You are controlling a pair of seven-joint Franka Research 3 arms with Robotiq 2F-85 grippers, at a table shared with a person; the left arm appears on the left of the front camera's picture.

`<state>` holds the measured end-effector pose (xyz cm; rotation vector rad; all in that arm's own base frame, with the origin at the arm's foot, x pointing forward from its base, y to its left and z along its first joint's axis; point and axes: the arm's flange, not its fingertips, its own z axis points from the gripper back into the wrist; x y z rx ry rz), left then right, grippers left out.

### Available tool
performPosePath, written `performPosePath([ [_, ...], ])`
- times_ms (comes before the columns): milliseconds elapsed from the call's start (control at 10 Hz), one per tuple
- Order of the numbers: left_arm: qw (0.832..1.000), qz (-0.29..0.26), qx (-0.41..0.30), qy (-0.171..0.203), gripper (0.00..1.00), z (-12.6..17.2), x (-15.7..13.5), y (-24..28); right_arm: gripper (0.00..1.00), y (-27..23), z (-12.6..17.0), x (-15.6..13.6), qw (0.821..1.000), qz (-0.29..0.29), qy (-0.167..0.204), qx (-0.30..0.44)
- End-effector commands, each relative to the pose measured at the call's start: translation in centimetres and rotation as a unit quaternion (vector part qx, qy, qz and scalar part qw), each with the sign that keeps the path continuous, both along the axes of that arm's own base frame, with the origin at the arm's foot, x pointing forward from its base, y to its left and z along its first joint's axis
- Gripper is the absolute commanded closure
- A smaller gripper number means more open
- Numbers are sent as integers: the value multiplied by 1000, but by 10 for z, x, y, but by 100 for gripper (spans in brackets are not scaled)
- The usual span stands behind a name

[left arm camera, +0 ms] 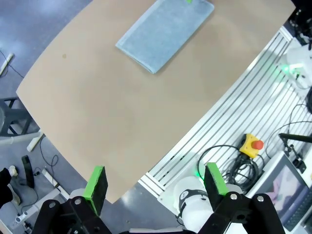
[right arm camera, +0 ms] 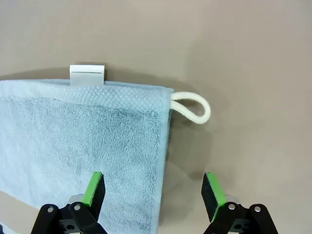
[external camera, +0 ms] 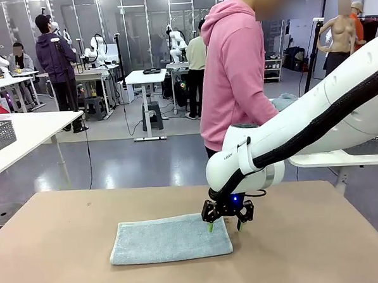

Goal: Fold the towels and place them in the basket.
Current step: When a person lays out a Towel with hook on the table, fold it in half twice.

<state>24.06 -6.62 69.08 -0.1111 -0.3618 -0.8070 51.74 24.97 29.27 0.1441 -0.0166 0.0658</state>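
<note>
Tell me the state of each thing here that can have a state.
light blue towel, folded, lying flat on the table.
white loop, flat on the table.
right gripper, open, low astride the towel's short edge.
left gripper, open, empty, high above the table.

I have my right arm (external camera: 315,125) stretched in, wrist pointing straight down, right end effector (external camera: 224,227) low with fingers parted; left end effector (left arm camera: 156,185) hangs high, fingers spread wide.
</note>
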Motion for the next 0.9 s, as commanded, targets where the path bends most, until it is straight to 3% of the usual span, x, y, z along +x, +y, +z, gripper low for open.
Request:
performPosePath([
  [0,1000,0,1,2,0,0,2,0,17,8,-6,7,1000,-15,6,0],
  [100,1000,0,1,2,0,0,2,0,37,9,-9,9,1000,-12,10,0],
  [200,1000,0,1,2,0,0,2,0,77,10,-11,11,1000,-12,15,-1],
  [300,1000,0,1,2,0,0,2,0,97,10,-12,12,1000,-11,17,-1],
  [800,1000,0,1,2,0,0,2,0,100,19,-13,15,999,-11,31,-10],
])
